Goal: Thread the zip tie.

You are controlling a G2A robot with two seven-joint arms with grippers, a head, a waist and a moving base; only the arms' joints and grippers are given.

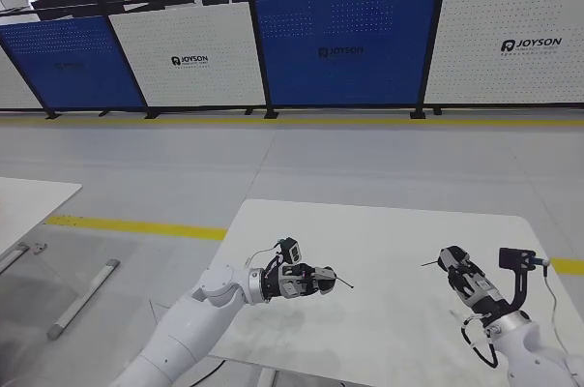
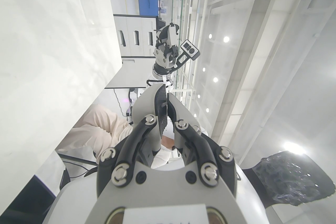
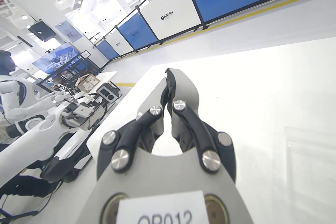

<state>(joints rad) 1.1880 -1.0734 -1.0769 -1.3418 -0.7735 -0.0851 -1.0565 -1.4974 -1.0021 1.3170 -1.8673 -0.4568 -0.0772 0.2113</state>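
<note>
In the top view my left gripper (image 1: 329, 280) hovers over the near left part of the white table (image 1: 369, 232), shut on a thin black zip tie end (image 1: 346, 283) that pokes out toward the other arm. My right gripper (image 1: 444, 258) is held over the table's near right part, also shut, with a short black zip tie tip (image 1: 428, 262) pointing back at the left one. A clear gap separates the two tips. The left wrist view has my left gripper (image 2: 167, 97) pressed shut, with the right gripper (image 2: 170, 33) farther off. My right gripper (image 3: 167, 78) pinches a black tip (image 3: 167, 70).
The white table's bare top (image 3: 249, 83) spreads under both arms, its near edge close to them. A second white table (image 1: 21, 203) stands off to the left. Blue and white fence panels (image 1: 340, 48) line the far floor.
</note>
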